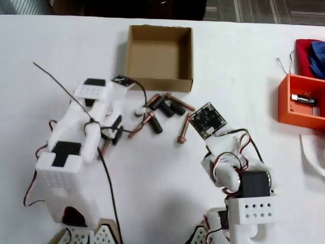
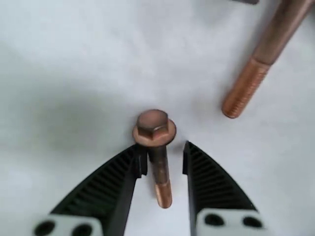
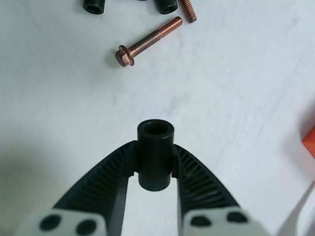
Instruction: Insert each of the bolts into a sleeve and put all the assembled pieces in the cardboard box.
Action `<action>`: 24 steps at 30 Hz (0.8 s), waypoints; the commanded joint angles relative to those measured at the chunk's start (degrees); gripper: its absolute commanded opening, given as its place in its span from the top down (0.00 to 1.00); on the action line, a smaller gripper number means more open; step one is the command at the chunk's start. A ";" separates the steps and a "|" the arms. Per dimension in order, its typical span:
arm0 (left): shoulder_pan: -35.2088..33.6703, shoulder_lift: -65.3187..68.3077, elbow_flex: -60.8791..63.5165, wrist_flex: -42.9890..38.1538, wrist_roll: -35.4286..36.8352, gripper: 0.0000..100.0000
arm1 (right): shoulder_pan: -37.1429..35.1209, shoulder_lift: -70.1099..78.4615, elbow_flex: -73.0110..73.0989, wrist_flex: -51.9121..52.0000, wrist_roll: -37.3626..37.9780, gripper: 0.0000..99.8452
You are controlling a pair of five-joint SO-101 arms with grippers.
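My left gripper is open and straddles the shank of a copper bolt that lies on the white table; one finger touches it, the other stands clear. In the high view this gripper is left of the parts pile. My right gripper is shut on a black sleeve, held upright with its bore showing. Just beyond it lies a bolt, also seen from above. More sleeves and bolts lie in front of the open cardboard box.
Another bolt lies close beside my left gripper. An orange bin stands at the right edge, with red and blue cloth behind it. Cables trail off both arms. White table stretches bare between the arms.
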 commanded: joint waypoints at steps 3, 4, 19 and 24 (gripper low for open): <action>3.96 -0.26 0.66 -0.35 -0.35 0.76 | -0.04 -1.01 -0.53 -0.75 -0.18 0.98; 4.48 -0.26 0.66 -0.44 -0.18 0.76 | -0.04 -1.01 -0.53 -0.75 -0.18 0.98; 4.04 5.54 0.04 -3.43 -0.44 0.98 | -0.04 -1.01 -0.53 -0.75 -0.18 0.98; 3.60 7.03 -3.82 -1.49 0.00 0.97 | -0.04 -1.01 -0.53 -0.66 -0.18 0.98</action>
